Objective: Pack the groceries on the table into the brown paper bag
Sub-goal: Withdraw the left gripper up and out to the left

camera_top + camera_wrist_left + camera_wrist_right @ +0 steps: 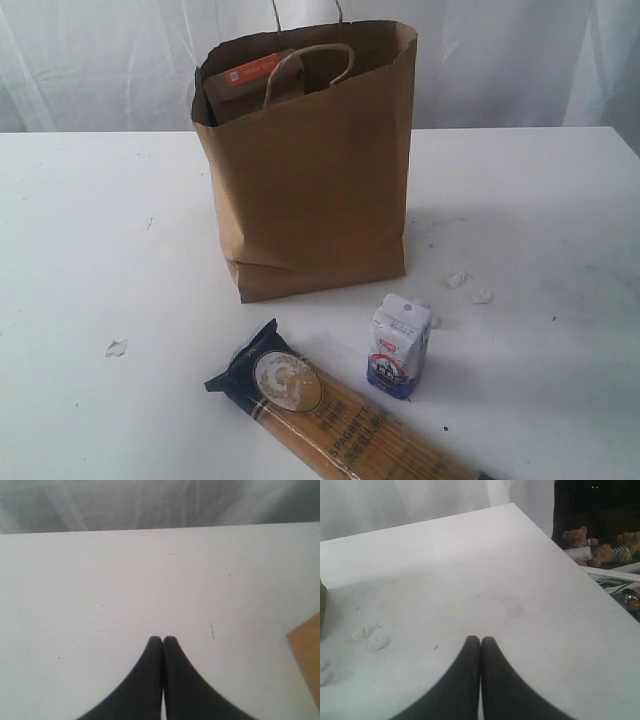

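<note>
The brown paper bag (pixel 310 170) stands upright at the middle back of the table (pixel 90 250). Inside it, the brown pouch with its orange label (pixel 250 80) leans at the left. In front of the bag, the small white-blue carton (pixel 400 345) stands upright. The long spaghetti packet (pixel 335 415) lies flat at the front edge, beside the carton. Neither gripper shows in the exterior view. My left gripper (pixel 162 639) is shut over bare table, with a corner of the bag (pixel 307 652) at the frame edge. My right gripper (pixel 480 639) is shut over bare table. Can, bottle and jar are out of view.
Small white crumpled scraps lie right of the bag (pixel 468 285) and at the left (pixel 116 348); some scraps (pixel 370 636) show in the right wrist view. The table's right edge (pixel 570 565) drops off to clutter with teddy bears (pixel 592 545). White curtain behind.
</note>
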`<state>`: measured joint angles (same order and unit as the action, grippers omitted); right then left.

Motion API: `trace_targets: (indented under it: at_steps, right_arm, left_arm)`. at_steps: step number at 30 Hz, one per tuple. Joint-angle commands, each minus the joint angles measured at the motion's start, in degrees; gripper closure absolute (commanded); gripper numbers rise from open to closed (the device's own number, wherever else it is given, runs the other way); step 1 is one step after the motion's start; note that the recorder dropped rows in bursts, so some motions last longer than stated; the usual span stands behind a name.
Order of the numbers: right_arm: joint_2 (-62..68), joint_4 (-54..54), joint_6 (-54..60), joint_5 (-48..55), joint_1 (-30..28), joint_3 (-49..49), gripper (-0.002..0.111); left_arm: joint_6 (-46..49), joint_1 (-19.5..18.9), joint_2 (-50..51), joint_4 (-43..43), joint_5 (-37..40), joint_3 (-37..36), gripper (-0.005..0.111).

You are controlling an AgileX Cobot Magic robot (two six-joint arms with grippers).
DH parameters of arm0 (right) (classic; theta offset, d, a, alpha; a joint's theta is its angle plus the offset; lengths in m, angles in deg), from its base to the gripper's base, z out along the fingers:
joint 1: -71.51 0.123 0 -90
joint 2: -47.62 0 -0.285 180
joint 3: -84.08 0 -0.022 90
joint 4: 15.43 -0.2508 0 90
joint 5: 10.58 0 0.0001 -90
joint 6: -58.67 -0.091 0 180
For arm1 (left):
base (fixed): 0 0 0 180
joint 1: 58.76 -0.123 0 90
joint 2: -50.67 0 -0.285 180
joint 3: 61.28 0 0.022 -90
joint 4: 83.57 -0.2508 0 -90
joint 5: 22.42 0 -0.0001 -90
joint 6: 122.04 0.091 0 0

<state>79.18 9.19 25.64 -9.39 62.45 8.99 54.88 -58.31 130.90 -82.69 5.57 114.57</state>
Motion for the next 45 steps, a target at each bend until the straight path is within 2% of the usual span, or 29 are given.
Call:
trace_targets:
  at_steps: [1,5,8,12,16,21,24,31,35,39,42,45]
  right_arm:
    - [0.23,0.43,-0.21,-0.79,0.04,-0.52,0.108]
    - [0.23,0.43,-0.21,-0.79,0.04,-0.52,0.108]
    - [0.23,0.43,-0.21,-0.79,0.04,-0.52,0.108]
    - [0.23,0.43,-0.21,-0.79,0.04,-0.52,0.108]
    - [0.23,0.43,-0.21,-0.79,0.04,-0.52,0.108]
    - [0.23,0.43,-0.21,-0.79,0.04,-0.52,0.108]
    - [0.23,0.43,-0.21,-0.79,0.04,-0.52,0.108]
    - [0.23,0.43,-0.67,-3.23,0.02,-0.52,0.108]
    - [0.23,0.43,-10.57,-7.71,0.02,-0.52,0.108]
    - [0.23,0.43,-20.64,-12.54,0.02,-0.52,0.108]
    - [0.23,-0.84,-25.63,-21.00,0.02,-0.52,0.108]
    - [0.25,-10.01,-25.84,-35.59,0.02,1.66,0.108]
  left_arm:
    - [-3.11,-3.84,-8.50,-0.45,-14.31,-13.64,0.107]
    - [-3.21,-4.37,-18.30,-0.45,-24.55,-26.45,0.107]
    - [-3.78,-4.37,-27.42,1.03,-26.26,-33.42,0.107]
    - [-4.27,-4.37,-38.91,1.17,-26.13,-37.86,0.107]
    - [-4.68,-4.37,-50.33,1.17,-22.79,-38.64,0.107]
    - [-4.68,-4.37,-59.65,1.17,-11.67,-38.64,0.107]
    - [-4.68,-4.37,-61.82,1.17,-5.58,-39.19,0.107]
    - [-5.46,-4.37,-62.37,1.17,-4.37,-48.38,0.107]
    - [-10.46,-4.37,-62.47,1.17,-4.23,-54.02,0.107]
    - [-10.12,-4.37,-62.47,1.30,-4.23,-54.59,0.107]
    - [-9.76,-4.37,-62.78,1.30,-3.95,-52.83,0.107]
    - [-9.76,-4.37,-64.48,1.30,-3.86,-48.49,0.107]
